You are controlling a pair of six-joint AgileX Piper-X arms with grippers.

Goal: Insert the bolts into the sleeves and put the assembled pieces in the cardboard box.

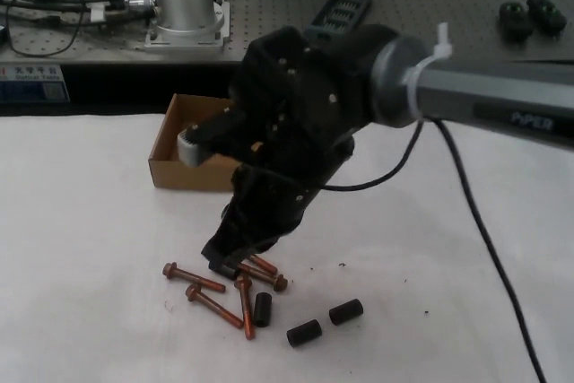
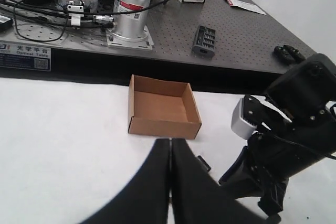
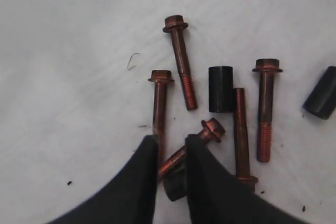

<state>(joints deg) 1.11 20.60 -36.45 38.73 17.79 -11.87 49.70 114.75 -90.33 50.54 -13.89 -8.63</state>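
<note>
The right gripper (image 3: 170,142) is positioned low over the cluster of copper-coloured bolts (image 3: 181,61) that are scattered on the white cloth (image 1: 90,221). Its fingers (image 3: 210,182) are set a narrow way apart. The shank of one slanted bolt (image 3: 205,135) is seen running below the gap between them, with its head left just outside the tips. A black sleeve (image 3: 175,186) lies on the cloth below the same gap, at the end of that shank. The fingers press on neither piece. Four further bolts are spread beside the tips, and none is touched by them. A second sleeve (image 3: 220,88) is laid between two of these bolts, close against one shank. A third sleeve (image 3: 320,99) is placed apart from the cluster.

In the high view the right arm (image 1: 296,123) is seen above the bolts. The cardboard box (image 1: 193,174) is set beyond it, open side up, apart from the bolts and sleeves. The left gripper (image 2: 170,141) is held above the cloth on the near side of the box. Its fingers are pressed together with nothing between them.
</note>
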